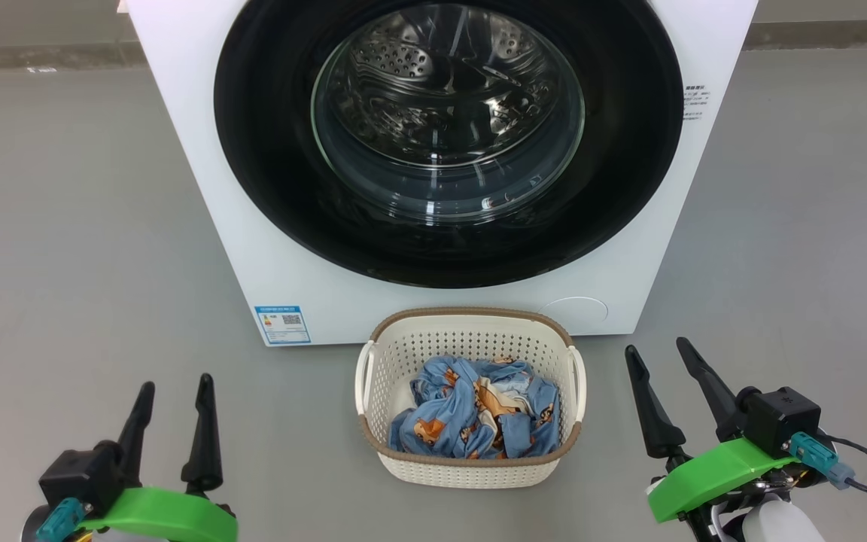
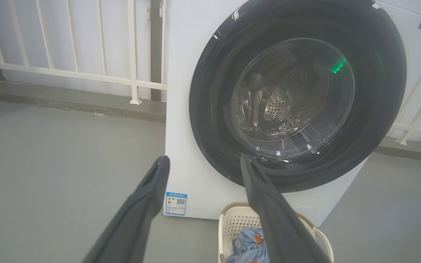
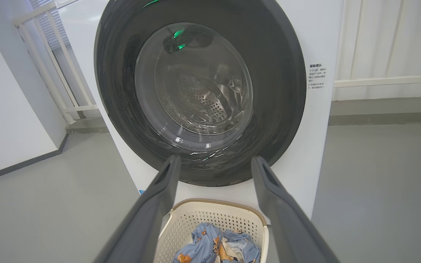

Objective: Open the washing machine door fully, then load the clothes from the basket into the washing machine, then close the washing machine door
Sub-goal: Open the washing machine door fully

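The white washing machine [image 1: 200, 188] stands ahead, and its round black door [image 1: 268, 173] with the glass window lies flat against the front, closed. On the floor just before it sits the cream basket [image 1: 471, 322], holding crumpled light-blue clothes [image 1: 479, 410] with orange figures. My left gripper [image 1: 174, 391] is open at the lower left, empty, well left of the basket. To the basket's right, my right gripper [image 1: 659, 354] is open and empty too. The left wrist view has the door [image 2: 214, 109] and basket [image 2: 238, 223] beyond the fingers; the right wrist view shows the door [image 3: 276, 91] above the basket [image 3: 196, 215] and clothes [image 3: 214, 244].
Grey floor [image 1: 65, 226] spreads on both sides of the machine. A white railing [image 2: 86, 73] and low kerb run behind it on the left, and a white wall panel [image 3: 9, 109] stands to that side. A blue sticker [image 1: 281, 324] marks the machine's lower front corner.
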